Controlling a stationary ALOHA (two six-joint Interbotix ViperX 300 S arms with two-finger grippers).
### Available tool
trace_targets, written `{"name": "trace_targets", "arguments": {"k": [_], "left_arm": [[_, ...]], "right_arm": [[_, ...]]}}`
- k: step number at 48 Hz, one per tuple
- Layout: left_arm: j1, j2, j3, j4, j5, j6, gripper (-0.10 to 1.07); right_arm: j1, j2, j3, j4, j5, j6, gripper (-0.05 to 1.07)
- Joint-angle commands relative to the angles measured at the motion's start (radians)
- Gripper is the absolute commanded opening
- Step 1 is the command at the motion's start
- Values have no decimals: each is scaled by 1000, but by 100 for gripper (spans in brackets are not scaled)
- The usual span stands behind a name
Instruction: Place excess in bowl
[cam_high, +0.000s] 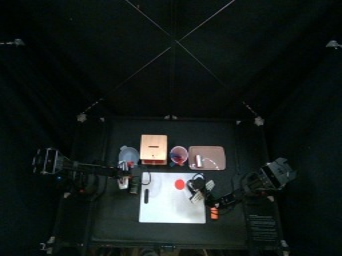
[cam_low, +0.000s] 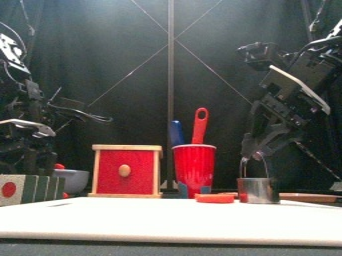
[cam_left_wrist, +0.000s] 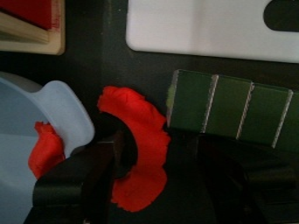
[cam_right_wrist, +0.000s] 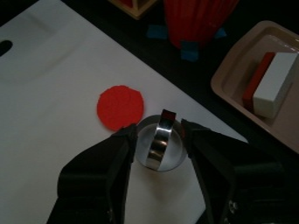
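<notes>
The small pale-blue bowl (cam_left_wrist: 30, 122) sits near the tan box (cam_left_wrist: 30, 26) and holds a small red scrap (cam_left_wrist: 47, 149); it also shows in the top view (cam_high: 127, 155) and the front view (cam_low: 70, 180). My left gripper (cam_left_wrist: 122, 175) is open around a curved strip of red excess dough (cam_left_wrist: 138, 140), just beside the bowl's rim. My right gripper (cam_right_wrist: 160, 144) is open above a round metal cutter (cam_right_wrist: 158, 144), standing on the white mat (cam_right_wrist: 70, 61) beside a red dough disc (cam_right_wrist: 121, 106).
A dark green block (cam_left_wrist: 233, 109) lies beside the left gripper. A red cup (cam_low: 194, 167) with utensils, a tan box with a red drawer and a pinkish tray (cam_right_wrist: 239, 66) holding a red-and-white block stand behind the mat. A red dough disc (cam_low: 214, 197) lies on the mat.
</notes>
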Motion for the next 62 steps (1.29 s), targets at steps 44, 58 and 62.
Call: {"name": "trace_targets", "arguments": {"k": [44,58,62], "left_arm": [[-11,-249,-66,-9,130,2,66],[-8,-474,-60,21,133,6,66],[3,-512,-54,55,129,6,66]], "right_arm": [[-6,-12,-17,-6,2,-2,81],[-14,-12,-18,-18,2,-2,81],[-14,-14,-17,-18,2,-2,81]]}}
